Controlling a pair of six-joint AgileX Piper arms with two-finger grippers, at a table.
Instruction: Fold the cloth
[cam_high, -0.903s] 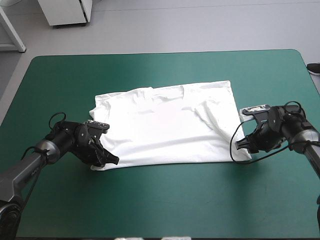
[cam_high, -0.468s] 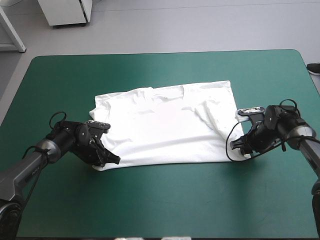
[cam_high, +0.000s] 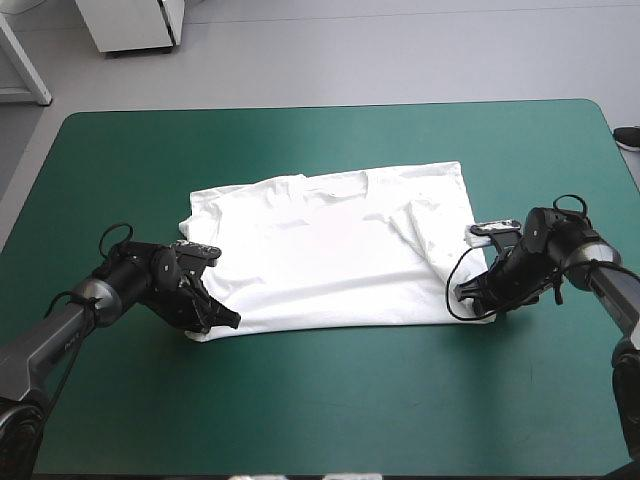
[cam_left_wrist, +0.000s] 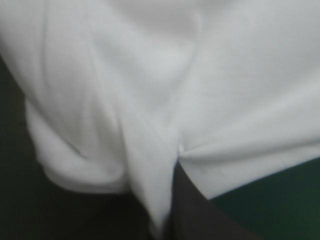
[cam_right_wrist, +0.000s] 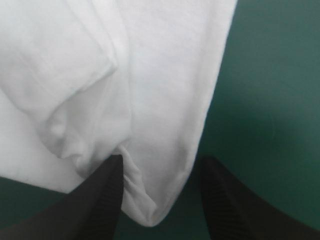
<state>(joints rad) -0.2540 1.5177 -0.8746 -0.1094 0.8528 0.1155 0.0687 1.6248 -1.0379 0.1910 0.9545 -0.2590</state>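
Left gripper (cam_high: 218, 319): fingers pinched together on the near-left corner of the T-shirt (cam_high: 330, 250). In its wrist view a fold of white cloth rises from between them, and the rest of the shirt lies ahead.

T-shirt: flat at mid-table on the teal-green cover (cam_high: 320, 400), long axis running from one gripper to the other, neck toward the far edge.

Right gripper (cam_high: 468, 298): fingers apart, low at the near-right corner. The hem corner sits between them, not yet clamped.

Judgement: each arm is nearest its own corner. The right likely needs to close before both can carry the near hem forward, toward the far edge.
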